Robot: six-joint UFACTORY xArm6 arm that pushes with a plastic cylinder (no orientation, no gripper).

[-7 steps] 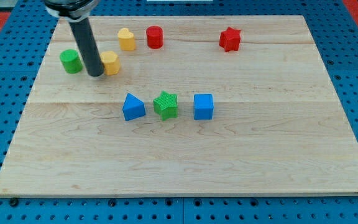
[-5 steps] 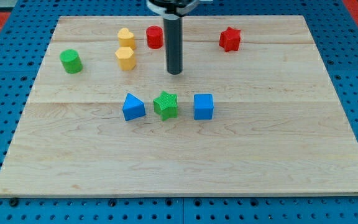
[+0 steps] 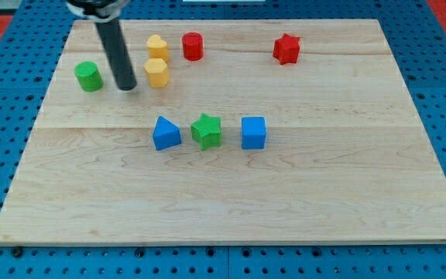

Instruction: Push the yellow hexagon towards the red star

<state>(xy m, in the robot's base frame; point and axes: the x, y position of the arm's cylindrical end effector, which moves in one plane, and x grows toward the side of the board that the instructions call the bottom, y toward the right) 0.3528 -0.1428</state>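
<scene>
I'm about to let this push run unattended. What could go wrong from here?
My tip sits at the view's left of the yellow hexagon. Pushed right, it may scrape the other yellow block touching its top edge, or meet the red cylinder before the red star.

Counted eight blocks on the board: two yellow, two red, two green, two blue. By shape: yellow hexagon, other yellow block, red cylinder, red star, green cylinder, green star, blue triangle, blue cube. One rod, my tip.
</scene>
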